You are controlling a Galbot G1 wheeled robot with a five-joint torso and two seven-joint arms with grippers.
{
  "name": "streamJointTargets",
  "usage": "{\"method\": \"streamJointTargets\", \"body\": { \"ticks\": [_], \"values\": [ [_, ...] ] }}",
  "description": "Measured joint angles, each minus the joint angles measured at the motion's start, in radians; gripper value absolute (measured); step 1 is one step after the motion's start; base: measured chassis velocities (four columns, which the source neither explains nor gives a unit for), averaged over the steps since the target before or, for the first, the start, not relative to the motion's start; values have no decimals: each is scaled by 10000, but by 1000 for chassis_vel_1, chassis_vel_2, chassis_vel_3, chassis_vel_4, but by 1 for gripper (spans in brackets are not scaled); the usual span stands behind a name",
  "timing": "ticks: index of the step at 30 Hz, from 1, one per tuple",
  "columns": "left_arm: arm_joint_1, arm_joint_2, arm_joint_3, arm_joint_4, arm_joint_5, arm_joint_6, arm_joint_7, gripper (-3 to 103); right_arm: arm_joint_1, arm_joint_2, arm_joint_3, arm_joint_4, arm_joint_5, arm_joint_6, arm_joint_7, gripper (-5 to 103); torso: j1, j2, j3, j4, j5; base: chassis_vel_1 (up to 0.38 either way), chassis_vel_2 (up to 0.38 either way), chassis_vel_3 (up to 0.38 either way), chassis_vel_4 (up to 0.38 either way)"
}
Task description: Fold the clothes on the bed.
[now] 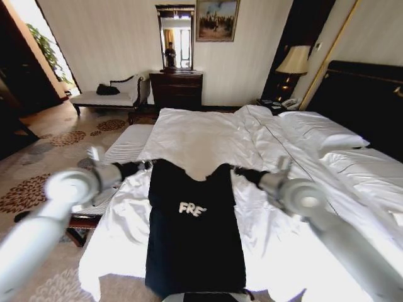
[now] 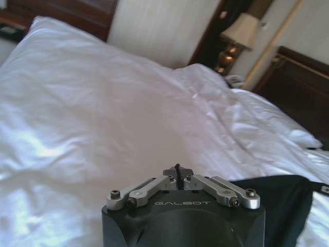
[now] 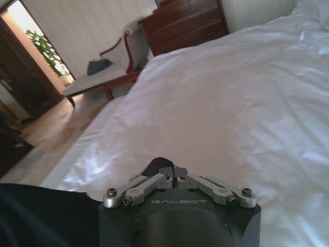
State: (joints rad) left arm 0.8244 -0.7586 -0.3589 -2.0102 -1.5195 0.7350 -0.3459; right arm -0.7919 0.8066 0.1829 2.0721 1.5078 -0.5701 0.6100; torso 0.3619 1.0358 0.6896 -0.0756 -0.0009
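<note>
Currently the black T-shirt (image 1: 195, 233) is hanging lifted above the bed (image 1: 208, 135), held up by its two upper corners so that its white lettering is facing the robot and its lower part is draping down toward the near edge of the white duvet (image 1: 277, 239). The left gripper (image 1: 146, 165) is pinching the corner on the T-shirt's left side, and the right gripper (image 1: 238, 170) is pinching the corner on the T-shirt's right side; between them the top edge is sagging slightly. In the wrist views both sets of jaws are drawn together, with the left gripper (image 2: 178, 172) nipping a thin sliver of dark cloth and the right gripper (image 3: 168, 167) closing on a small dark fold. More of the T-shirt (image 2: 288, 203) is trailing just beside the left gripper.

Judging from this, the step in hand is laying the T-shirt out flat on the bed. Doing it well is probably calling for both arms travelling together at an even height, keeping the top edge taut so the cloth is not bunching in the middle. The pinches look shallow, so slow, smooth motion seems wise to avoid a corner slipping free. Laying the edge down squarely on the bed, before letting go, should keep the T-shirt straight.
</note>
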Motion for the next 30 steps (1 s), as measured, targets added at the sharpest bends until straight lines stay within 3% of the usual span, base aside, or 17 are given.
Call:
{"method": "streamJointTargets", "body": {
  "ticks": [1, 10, 19, 30],
  "values": [
    [-65, -280, 140, 451, 453, 0, 127, 1, 373, 143, -367, -693, -475, 67, -259, 0, 0, 0, 1, -1, 3, 0, 0, 0, 0],
    [-601, -992, 364, 2442, 1782, 1, 824, 1, 1828, 708, -1228, -2976, -1872, 598, -1155, 0, -3, 3, -1, 2, 2, 0, 0, 0, 0],
    [-1176, -1456, 638, 3495, 2062, -166, 890, 1, 2485, 1299, -1323, -4607, -2610, 908, -1501, 0, -1, 3, 0, 1, 5, 0, 0, 0, 0],
    [-2337, -2285, 1432, 5184, 2983, -638, 1166, 1, 2374, 1703, -965, -5894, -4372, 1374, -2248, 0, -2, 3, -1, -1, 5, 0, 0, 0, 0]
  ]
}}
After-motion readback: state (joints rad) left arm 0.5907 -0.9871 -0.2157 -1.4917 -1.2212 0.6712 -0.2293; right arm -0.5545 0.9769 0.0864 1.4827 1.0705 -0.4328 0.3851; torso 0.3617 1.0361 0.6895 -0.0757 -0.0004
